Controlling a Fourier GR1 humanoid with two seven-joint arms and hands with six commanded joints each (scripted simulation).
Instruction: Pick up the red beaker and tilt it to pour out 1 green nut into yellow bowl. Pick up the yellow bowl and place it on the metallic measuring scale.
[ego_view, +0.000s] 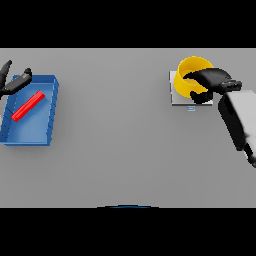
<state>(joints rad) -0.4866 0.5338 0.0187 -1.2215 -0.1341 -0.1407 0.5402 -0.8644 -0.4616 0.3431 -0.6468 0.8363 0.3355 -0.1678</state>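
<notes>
Gripping the yellow bowl on the scale, right hand curled round its rim, left hand spread open

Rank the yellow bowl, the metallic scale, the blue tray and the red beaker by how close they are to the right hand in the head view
1. Round yellow bowl: in the right hand's grasp, view's right.
2. Flat metallic measuring scale: directly under the bowl.
3. Red beaker: lying inside the tray, far left.
4. Rectangular blue tray: far left; too close to call against the beaker.

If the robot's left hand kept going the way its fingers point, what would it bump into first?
Probably nothing: the dark left hand, over the blue tray's far corner, points up-right across bare grey table. The way looks free, though depth is unclear.
</notes>
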